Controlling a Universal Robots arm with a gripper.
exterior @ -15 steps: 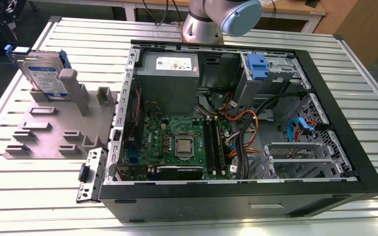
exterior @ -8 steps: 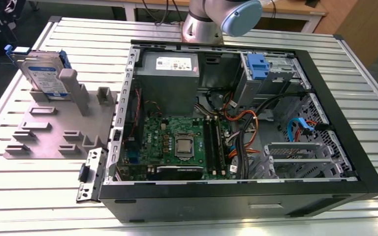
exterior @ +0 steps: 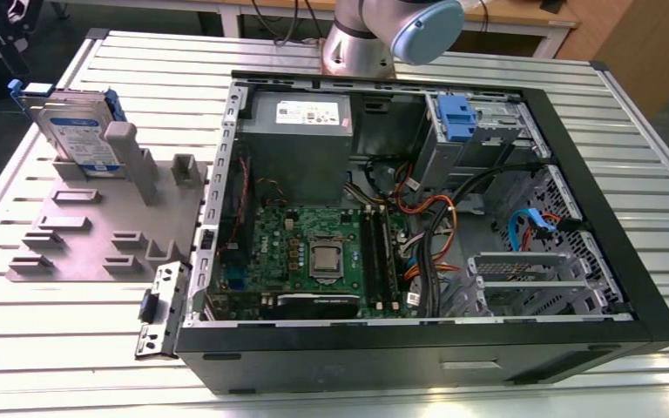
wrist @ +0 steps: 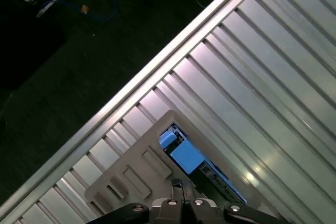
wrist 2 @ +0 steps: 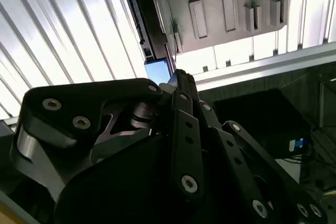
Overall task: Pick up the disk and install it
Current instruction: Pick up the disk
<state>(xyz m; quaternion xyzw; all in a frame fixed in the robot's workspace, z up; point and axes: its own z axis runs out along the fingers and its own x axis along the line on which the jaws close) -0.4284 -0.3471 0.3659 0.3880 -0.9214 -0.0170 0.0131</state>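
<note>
My jaws were closed on nothing, tips together and aimed toward the flat silver-metal disk (exterior: 79, 131) with blue plastic rails. It stood upright on edge in a slot of the grey plastic holder (exterior: 91, 235), at the exterior view's left, close to the edge of the ribbed aluminium tabletop (exterior: 613, 113). Bare ribs lay open around the holder. The open black computer case (exterior: 428, 200) sat just beside it.
</note>
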